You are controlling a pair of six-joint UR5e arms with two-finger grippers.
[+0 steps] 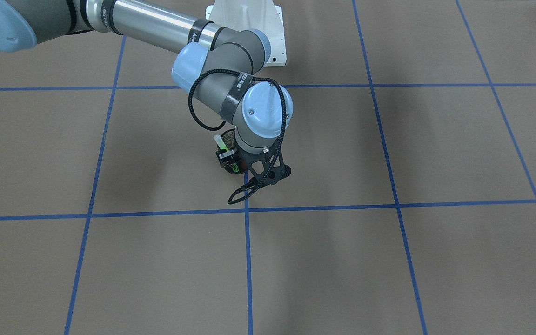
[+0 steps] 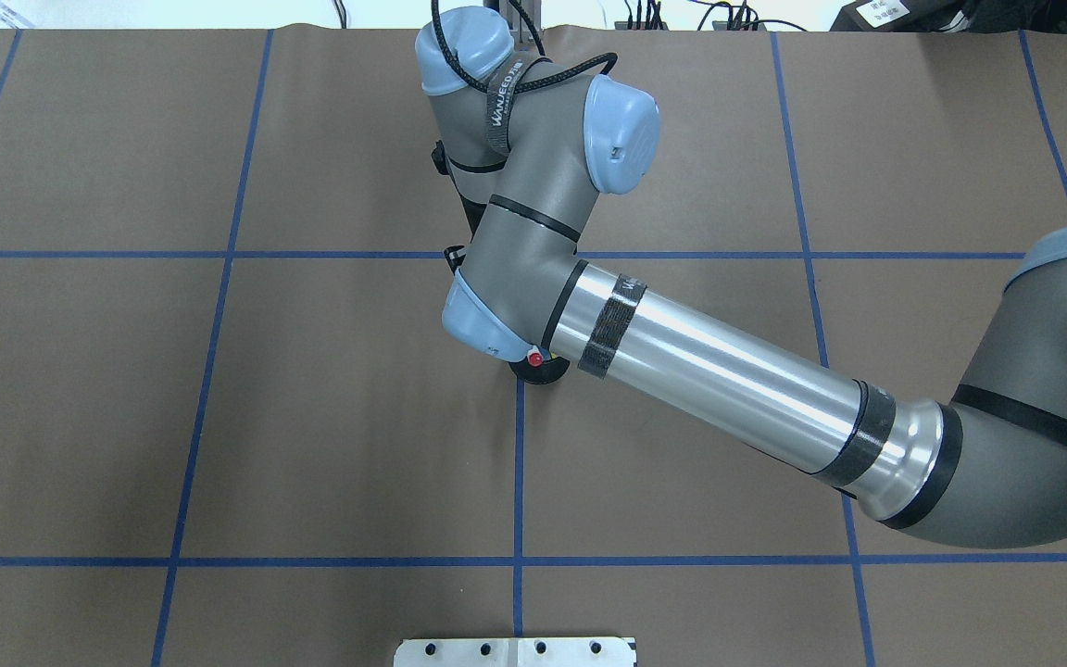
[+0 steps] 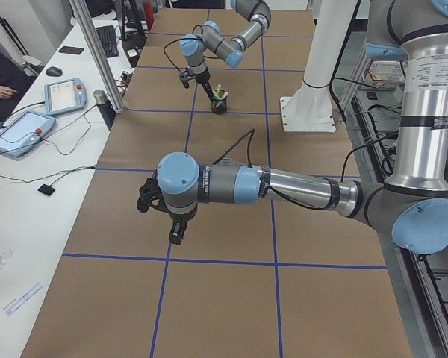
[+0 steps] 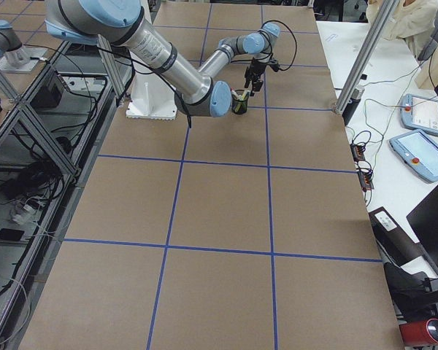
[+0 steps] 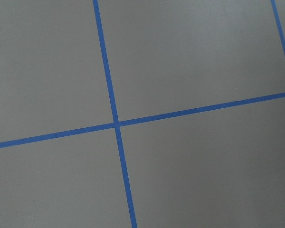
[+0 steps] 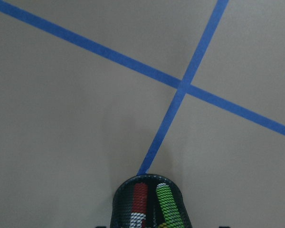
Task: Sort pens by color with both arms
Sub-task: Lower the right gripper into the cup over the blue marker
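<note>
Circling the right arm (image 2: pixel 728 371) — black strap (image 2: pixel 499 102), white lettering unreadable.

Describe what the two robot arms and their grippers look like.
Both the right arm and left arm are jointed grey tubes with polished silver sections, light-blue round joint caps and black bands. A black braided cable loops near each wrist; a black strap with white lettering wraps the right one. The right gripper and left gripper are black.

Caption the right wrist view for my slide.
A red-capped pen and a lime green pen stand in the black mesh cup, near a blue tape crossing.
</note>
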